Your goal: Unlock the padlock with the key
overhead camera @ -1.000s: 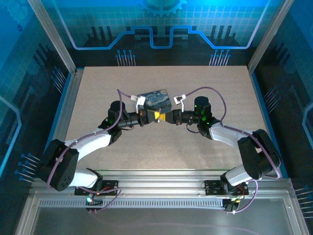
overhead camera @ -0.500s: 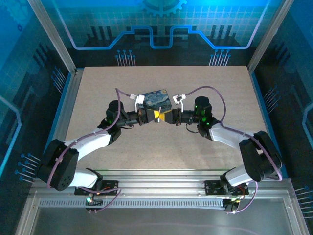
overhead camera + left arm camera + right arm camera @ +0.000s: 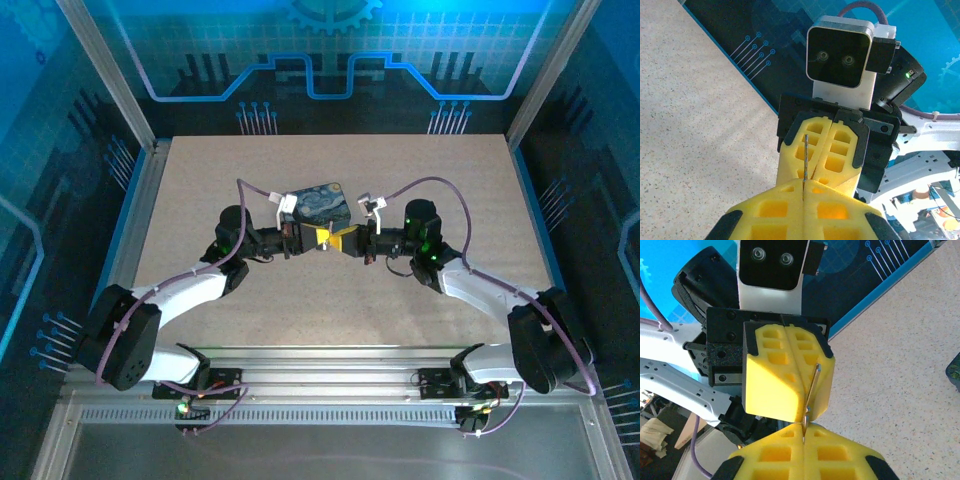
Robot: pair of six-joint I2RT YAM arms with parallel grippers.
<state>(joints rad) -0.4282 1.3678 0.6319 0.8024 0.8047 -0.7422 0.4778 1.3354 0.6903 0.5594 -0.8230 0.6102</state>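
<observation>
Thin flat metal key (image 3: 805, 155); left gripper (image 3: 803, 182) and right gripper (image 3: 804, 424) both clamped on it; ribbed yellow fingers (image 3: 787, 191) tip to tip

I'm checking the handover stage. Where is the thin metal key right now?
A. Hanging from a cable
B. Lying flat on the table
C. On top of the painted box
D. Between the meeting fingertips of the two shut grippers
D: the key sticks out of the closed seam of the left gripper, and its other end sits in the closed seam of the right gripper, above the table.
</observation>
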